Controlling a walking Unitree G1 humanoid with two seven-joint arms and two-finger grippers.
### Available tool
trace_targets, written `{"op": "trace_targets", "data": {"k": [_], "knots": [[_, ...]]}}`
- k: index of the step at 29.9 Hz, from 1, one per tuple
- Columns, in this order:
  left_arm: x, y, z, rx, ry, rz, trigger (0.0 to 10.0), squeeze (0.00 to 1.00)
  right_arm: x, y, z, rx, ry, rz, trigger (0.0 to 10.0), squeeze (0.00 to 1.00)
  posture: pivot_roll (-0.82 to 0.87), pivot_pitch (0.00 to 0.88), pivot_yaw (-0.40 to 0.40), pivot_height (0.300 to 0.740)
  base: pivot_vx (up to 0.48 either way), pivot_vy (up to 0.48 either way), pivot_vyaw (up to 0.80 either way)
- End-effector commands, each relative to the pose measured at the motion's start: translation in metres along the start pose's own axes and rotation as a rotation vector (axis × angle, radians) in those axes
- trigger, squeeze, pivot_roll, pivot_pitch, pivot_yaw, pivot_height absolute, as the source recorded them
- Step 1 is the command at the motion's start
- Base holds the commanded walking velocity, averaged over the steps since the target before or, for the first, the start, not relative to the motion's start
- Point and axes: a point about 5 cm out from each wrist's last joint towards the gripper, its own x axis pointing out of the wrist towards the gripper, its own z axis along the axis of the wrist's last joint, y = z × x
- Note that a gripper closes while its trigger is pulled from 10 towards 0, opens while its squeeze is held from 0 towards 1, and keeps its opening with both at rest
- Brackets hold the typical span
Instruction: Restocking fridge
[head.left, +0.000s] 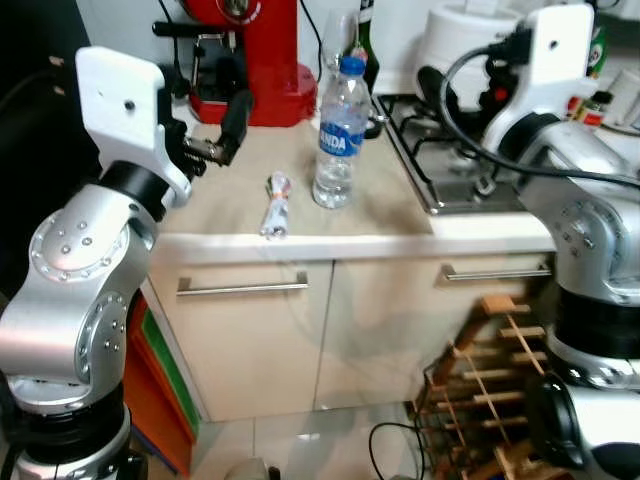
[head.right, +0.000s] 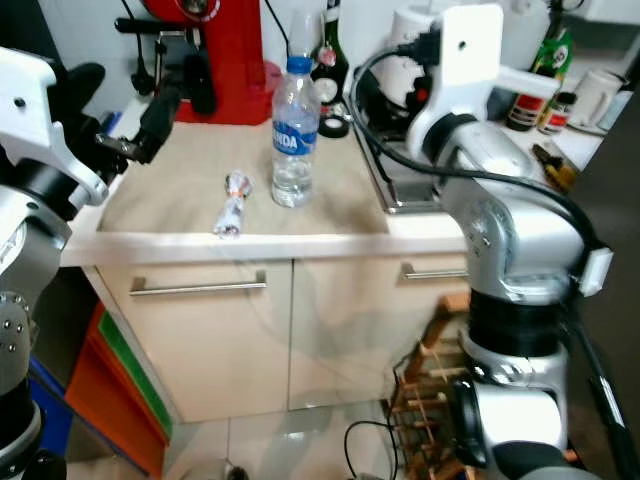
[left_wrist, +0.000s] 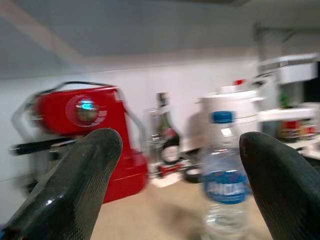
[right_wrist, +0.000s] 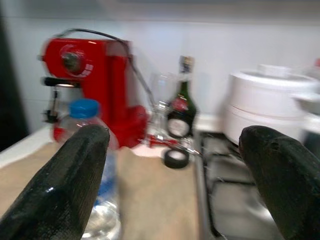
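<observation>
A clear water bottle with a blue cap and blue label stands upright on the beige counter. A small crumpled wrapper lies just to its left. My left gripper hovers over the counter's left part, open, apart from the bottle; in the left wrist view the bottle stands ahead, close to one of the fingers. My right gripper is open above the hob, right of the bottle. In the right wrist view the bottle sits beside one finger.
A red coffee machine and a dark glass bottle stand at the back of the counter. A gas hob and a white pot lie to the right. Below are cabinet doors and a wooden rack.
</observation>
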Motion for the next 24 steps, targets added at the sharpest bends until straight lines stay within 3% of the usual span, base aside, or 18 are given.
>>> {"op": "trace_targets", "data": {"k": [1, 13, 24], "knots": [[0.000, 0.001, 0.000, 0.014, -0.004, 0.012, 10.0, 0.00, 0.007, 0.000, 0.006, 0.006, -0.032, -0.002, 10.0, 0.00, 0.08, 0.000, -0.030, 0.740, 0.000, 0.000, 0.00], [-0.001, 0.003, -0.008, 0.059, 0.009, 0.079, 10.0, 0.00, 0.034, 0.003, -0.002, 0.029, -0.055, -0.004, 10.0, 0.00, 0.11, 0.000, -0.045, 0.740, 0.000, 0.000, 0.00], [-0.006, -0.003, -0.010, 0.072, -0.003, 0.103, 10.0, 0.00, 0.052, 0.013, 0.013, 0.046, -0.099, 0.048, 10.0, 0.00, 0.15, 0.000, -0.081, 0.740, 0.000, 0.000, 0.00]]}}
